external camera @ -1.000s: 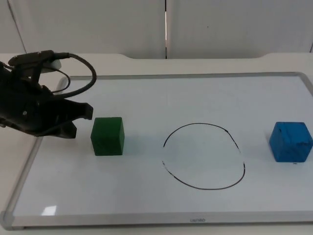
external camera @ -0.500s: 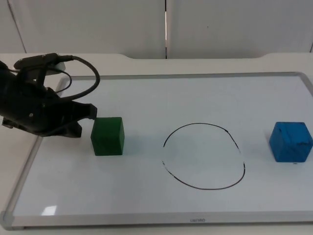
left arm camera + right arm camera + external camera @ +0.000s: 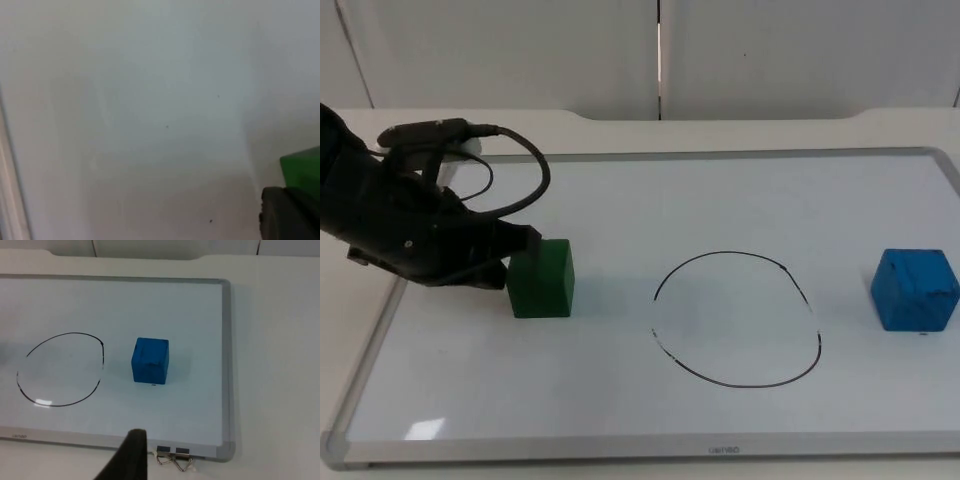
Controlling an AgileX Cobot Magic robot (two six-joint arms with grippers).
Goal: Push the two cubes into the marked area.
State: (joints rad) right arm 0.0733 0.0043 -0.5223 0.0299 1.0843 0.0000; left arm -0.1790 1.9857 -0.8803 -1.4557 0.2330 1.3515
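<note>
A green cube (image 3: 541,279) sits on the whiteboard (image 3: 650,200), left of the black hand-drawn circle (image 3: 735,318). My left gripper (image 3: 516,257) is low on the board and presses against the cube's left side. In the left wrist view the green cube (image 3: 302,167) shows right at the gripper's black tip. A blue cube (image 3: 915,289) rests to the right of the circle, near the board's right edge. My right gripper (image 3: 131,456) waits off the board, looking at the blue cube (image 3: 150,360) and the circle (image 3: 60,368).
The whiteboard's metal frame (image 3: 370,340) runs close beside my left arm. Binder clips (image 3: 175,459) sit at the board's edge near my right gripper. The grey partition wall (image 3: 660,50) stands behind the table.
My left gripper has slid right across the board and closed the gap to the green cube's left side. Neither cube has visibly shifted.
</note>
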